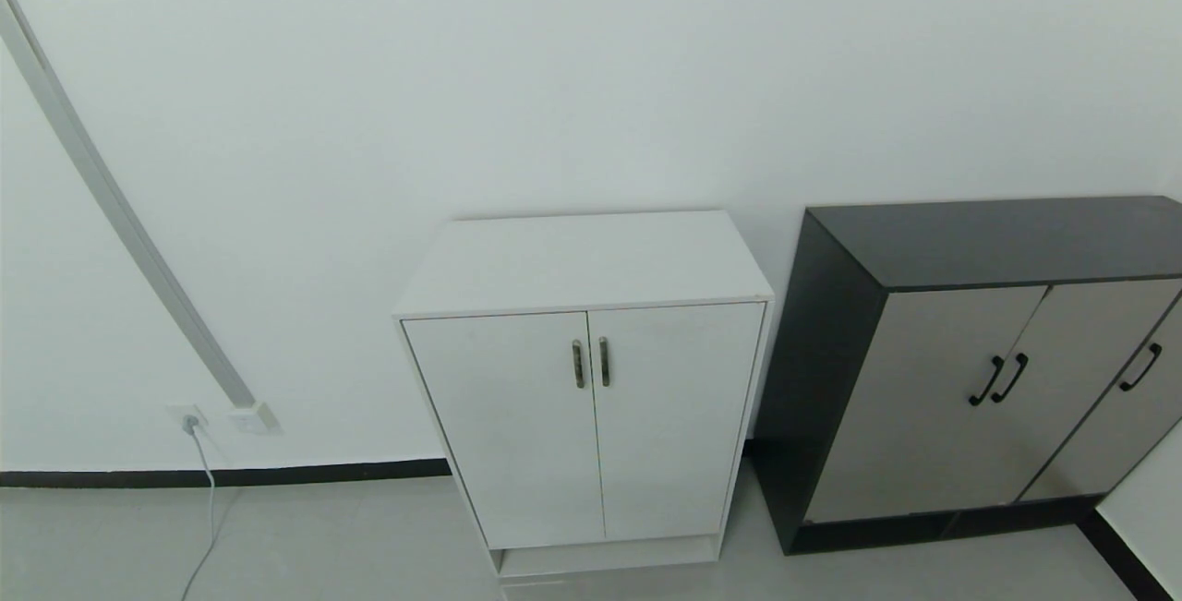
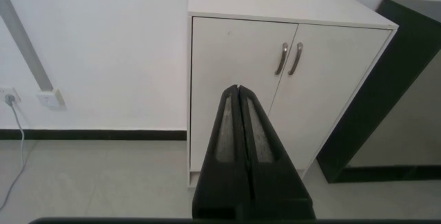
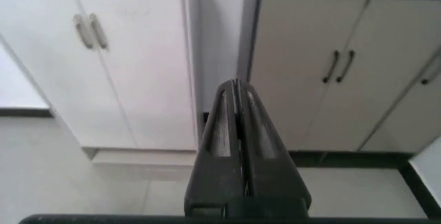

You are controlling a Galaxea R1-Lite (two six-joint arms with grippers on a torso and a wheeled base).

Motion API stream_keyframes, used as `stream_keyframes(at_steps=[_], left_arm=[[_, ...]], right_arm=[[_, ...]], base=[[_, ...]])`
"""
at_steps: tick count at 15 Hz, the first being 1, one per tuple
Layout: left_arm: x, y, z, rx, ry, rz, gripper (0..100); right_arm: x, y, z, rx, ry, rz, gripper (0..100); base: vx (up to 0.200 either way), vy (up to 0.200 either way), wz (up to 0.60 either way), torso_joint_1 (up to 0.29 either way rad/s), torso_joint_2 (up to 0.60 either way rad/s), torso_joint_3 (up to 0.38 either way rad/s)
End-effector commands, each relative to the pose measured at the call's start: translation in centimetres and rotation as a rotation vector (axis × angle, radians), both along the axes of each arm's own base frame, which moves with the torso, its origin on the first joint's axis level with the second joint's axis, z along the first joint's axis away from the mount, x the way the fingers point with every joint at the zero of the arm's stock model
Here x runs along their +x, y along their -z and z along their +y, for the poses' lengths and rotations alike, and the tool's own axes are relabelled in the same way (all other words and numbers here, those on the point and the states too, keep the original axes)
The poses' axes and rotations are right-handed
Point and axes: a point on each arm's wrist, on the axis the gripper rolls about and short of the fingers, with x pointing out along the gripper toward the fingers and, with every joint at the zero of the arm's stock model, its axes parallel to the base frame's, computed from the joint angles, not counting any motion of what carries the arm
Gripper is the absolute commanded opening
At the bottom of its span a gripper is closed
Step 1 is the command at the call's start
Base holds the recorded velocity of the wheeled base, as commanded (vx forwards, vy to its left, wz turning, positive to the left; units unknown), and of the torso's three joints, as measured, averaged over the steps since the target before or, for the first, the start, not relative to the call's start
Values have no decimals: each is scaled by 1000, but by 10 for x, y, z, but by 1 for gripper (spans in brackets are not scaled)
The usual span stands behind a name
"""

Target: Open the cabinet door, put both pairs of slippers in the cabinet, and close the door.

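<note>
A white two-door cabinet [image 1: 582,398] stands against the wall with both doors closed and two metal handles [image 1: 591,362] side by side at the middle. The left wrist view has the same cabinet [image 2: 289,65] beyond my left gripper [image 2: 238,89], whose fingers are pressed together on nothing, some way short of the doors. My right gripper [image 3: 236,85] is also shut and empty, held in front of the gap between the white cabinet [image 3: 103,65] and the dark one.
A black cabinet [image 1: 979,370] with grey doors and black handles stands right beside the white one. A wall socket [image 1: 189,418] with a cable hanging to the floor sits low on the left. Grey floor [image 1: 323,546] lies before the cabinets.
</note>
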Motion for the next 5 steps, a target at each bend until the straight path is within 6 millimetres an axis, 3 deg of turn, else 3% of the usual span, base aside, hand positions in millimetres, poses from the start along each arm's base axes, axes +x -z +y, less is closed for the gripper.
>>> stream_keyframes(at_steps=[1, 5], left_arm=[[0, 0, 0, 0, 0, 1, 0], [0, 0, 0, 4, -2, 1, 0]], right_arm=[[-1, 0, 0, 21, 10, -14, 0], [-1, 0, -1, 28, 37, -16, 0]], base=[[0, 0, 0, 0, 0, 0], [0, 0, 0, 0, 0, 0]])
